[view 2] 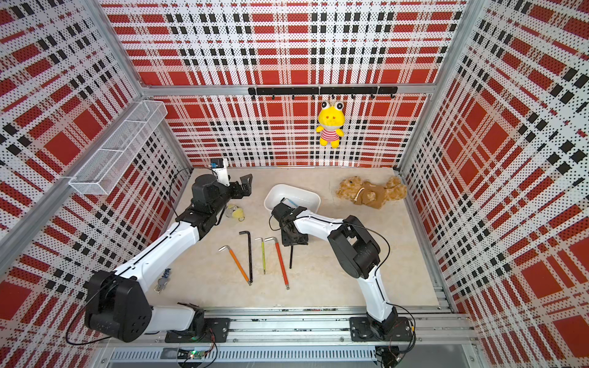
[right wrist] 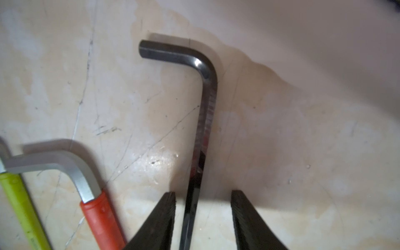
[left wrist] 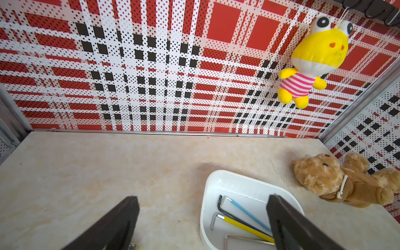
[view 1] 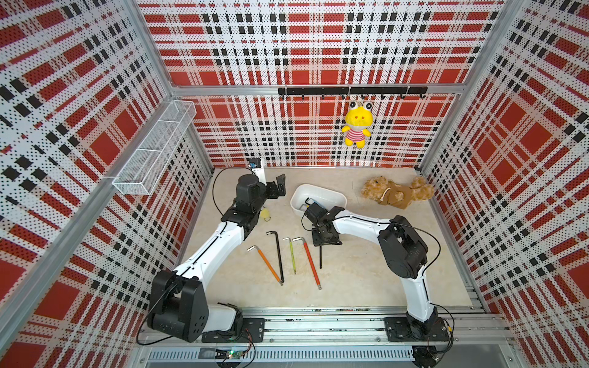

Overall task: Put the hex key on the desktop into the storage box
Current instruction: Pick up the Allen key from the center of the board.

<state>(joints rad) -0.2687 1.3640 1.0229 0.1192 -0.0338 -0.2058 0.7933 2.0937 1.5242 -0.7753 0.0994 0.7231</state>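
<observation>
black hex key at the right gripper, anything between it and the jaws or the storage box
Nothing visible: the right gripper straddles the black hex key, jaws open; bare desktop leads to the storage box.

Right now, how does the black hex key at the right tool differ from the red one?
Black hex key: bare dark metal, lying between the open fingers of the right tool. Red hex key: silver bend, red sleeve, lying outside them. Both are L-shaped, flat on the desktop.

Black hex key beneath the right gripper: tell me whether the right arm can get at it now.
Probably yes. The right gripper stands open astride the shaft of the black hex key, nothing between; the red-handled key lies apart beside it.
</observation>
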